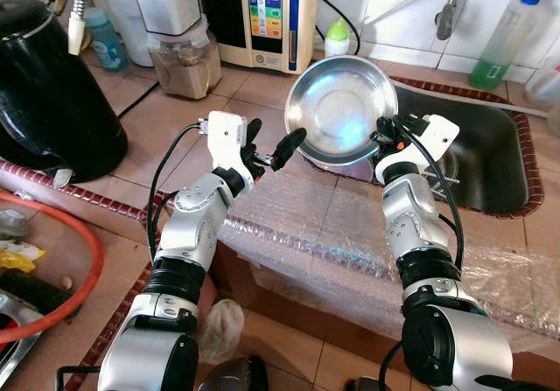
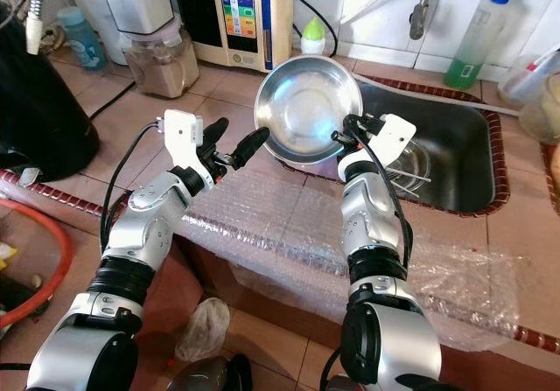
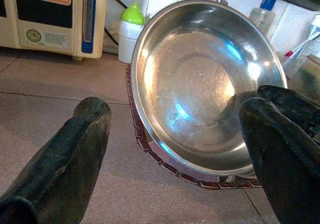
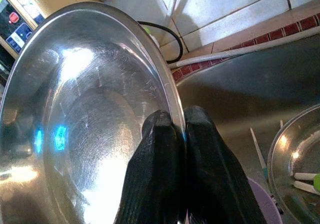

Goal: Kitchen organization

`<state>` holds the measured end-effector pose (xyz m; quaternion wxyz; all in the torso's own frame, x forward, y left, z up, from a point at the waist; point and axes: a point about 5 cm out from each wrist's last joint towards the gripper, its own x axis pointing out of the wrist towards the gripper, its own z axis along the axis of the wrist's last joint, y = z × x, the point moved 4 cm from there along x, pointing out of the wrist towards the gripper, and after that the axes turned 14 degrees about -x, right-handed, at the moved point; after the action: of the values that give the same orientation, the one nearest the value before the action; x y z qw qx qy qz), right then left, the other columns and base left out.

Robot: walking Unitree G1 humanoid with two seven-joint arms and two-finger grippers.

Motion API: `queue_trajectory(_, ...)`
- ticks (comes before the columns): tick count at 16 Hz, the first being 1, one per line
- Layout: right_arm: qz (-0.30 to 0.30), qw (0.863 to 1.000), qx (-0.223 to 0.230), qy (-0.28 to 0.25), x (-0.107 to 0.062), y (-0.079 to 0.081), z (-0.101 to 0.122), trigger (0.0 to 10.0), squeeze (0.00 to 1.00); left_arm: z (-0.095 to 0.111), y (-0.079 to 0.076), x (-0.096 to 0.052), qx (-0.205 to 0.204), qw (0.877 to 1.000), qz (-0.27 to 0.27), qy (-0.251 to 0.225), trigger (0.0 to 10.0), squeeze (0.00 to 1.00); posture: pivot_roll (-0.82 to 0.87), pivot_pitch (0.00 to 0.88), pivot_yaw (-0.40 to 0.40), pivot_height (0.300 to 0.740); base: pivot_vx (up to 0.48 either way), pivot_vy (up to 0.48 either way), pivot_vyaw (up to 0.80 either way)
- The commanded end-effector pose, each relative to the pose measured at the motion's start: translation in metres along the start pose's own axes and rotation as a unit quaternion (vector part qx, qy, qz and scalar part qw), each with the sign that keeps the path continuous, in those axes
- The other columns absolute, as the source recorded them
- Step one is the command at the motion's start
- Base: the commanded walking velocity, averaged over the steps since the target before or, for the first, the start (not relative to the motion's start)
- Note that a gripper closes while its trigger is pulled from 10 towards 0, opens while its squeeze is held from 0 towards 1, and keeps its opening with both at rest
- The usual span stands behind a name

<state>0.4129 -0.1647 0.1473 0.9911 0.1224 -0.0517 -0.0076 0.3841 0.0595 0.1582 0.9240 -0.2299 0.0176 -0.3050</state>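
A shiny steel bowl (image 1: pixel 339 109) hangs tilted in the air over the left part of the sink (image 1: pixel 490 159). My right gripper (image 1: pixel 381 134) is shut on the bowl's rim at its right side; in the right wrist view both fingers (image 4: pixel 172 174) pinch the rim of the bowl (image 4: pixel 85 119). My left gripper (image 1: pixel 271 146) is open, its fingertips close to the bowl's left edge, apart from it. In the left wrist view, the bowl (image 3: pixel 200 83) sits between and beyond the spread fingers (image 3: pixel 70 159).
A water purifier (image 1: pixel 262 15), a blender jar (image 1: pixel 184 59) and a black kettle (image 1: pixel 48 94) stand at the back and left. A green-capped bottle (image 1: pixel 337 37) and a soap bottle (image 1: pixel 507 37) line the wall. Bubble wrap (image 1: pixel 324 225) covers the counter's front. Another bowl with utensils (image 4: pixel 300 164) lies in the sink.
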Motion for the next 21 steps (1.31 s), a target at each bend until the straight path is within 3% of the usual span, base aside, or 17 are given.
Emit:
queue_trajectory(1, 0.003, 1.0, 0.002, -0.016, 0.004, 0.005, 0.01, 0.0, 0.0, 0.007, -0.002, 0.001, 0.01, 1.0, -0.004, -0.006, 10.0, 1.0, -0.02, 0.0, 0.077, 0.74, 0.0, 0.0, 0.0)
queue_trajectory(3, -0.009, 1.0, -0.011, -0.026, 0.005, 0.002, 0.015, 0.0, 0.0, 0.007, -0.001, -0.002, 0.014, 1.0, -0.001, -0.007, 10.0, 1.0, -0.02, 0.0, 0.078, 0.74, 0.0, 0.0, 0.0)
queue_trajectory(4, -0.086, 0.994, -0.067, 0.012, 0.001, -0.031, 0.005, 10.0, 0.0, -0.01, -0.009, -0.018, 0.037, 0.999, -0.01, 0.026, 10.0, 0.0, 0.02, 0.099, 0.094, 0.74, 0.0, 0.0, 0.0)
queue_trajectory(6, -0.177, 0.973, -0.138, 0.059, -0.01, -0.072, -0.006, 10.0, 0.0, -0.029, -0.023, -0.039, 0.059, 0.996, -0.023, 0.062, 10.0, 0.0, 0.03, 0.095, 0.093, 0.74, 0.0, 0.0, 0.0)
queue_trajectory(7, -0.202, 0.963, -0.161, 0.076, -0.016, -0.084, -0.012, 10.0, 0.0, -0.025, -0.024, -0.038, 0.067, 0.996, -0.022, 0.059, 10.0, 0.0, 0.02, 0.092, 0.094, 0.74, 0.0, 0.0, 0.0)
queue_trajectory(10, -0.256, 0.94, -0.193, 0.113, -0.026, -0.108, -0.019, 10.0, 0.0, -0.018, -0.026, -0.038, 0.07, 0.996, -0.021, 0.054, 10.0, 0.0, 0.02, 0.099, 0.1, 0.74, 0.0, 0.0, 0.0)
queue_trajectory(12, -0.287, 0.931, -0.175, 0.143, -0.032, -0.122, -0.026, 10.0, 0.0, -0.02, -0.036, -0.044, 0.075, 0.994, -0.032, 0.07, 10.0, 0.0, 0.02, 0.112, 0.109, 0.74, 0.0, 0.0, 0.0)
queue_trajectory(13, -0.293, 0.928, -0.173, 0.154, -0.034, -0.124, -0.029, 10.0, 0.92, -0.022, -0.038, -0.046, 0.079, 0.993, -0.04, 0.078, 10.0, 0.0, 0.03, 0.115, 0.111, 0.74, 0.0, 0.0, 0.0)
queue_trajectory(14, -0.298, 0.926, -0.167, 0.161, -0.035, -0.125, -0.031, 10.0, 1.0, -0.023, -0.041, -0.046, 0.079, 0.992, -0.047, 0.084, 10.0, 0.0, 0.03, 0.117, 0.114, 0.74, 0.0, 0.0, 0.0)
queue_trajectory(17, -0.304, 0.925, -0.15, 0.169, -0.035, -0.126, -0.034, 10.0, 1.0, -0.024, -0.045, -0.049, 0.099, 0.987, -0.069, 0.108, 10.0, 0.0, 0.03, 0.118, 0.117, 0.74, 0.0, 0.0, 0.0)
queue_trajectory(21, -0.266, 0.944, -0.124, 0.153, -0.031, -0.112, -0.037, 10.0, 1.0, -0.02, -0.038, -0.046, 0.121, 0.984, -0.061, 0.118, 10.0, 0.0, 0.03, 0.107, 0.121, 0.74, 0.0, 0.0, 0.0)
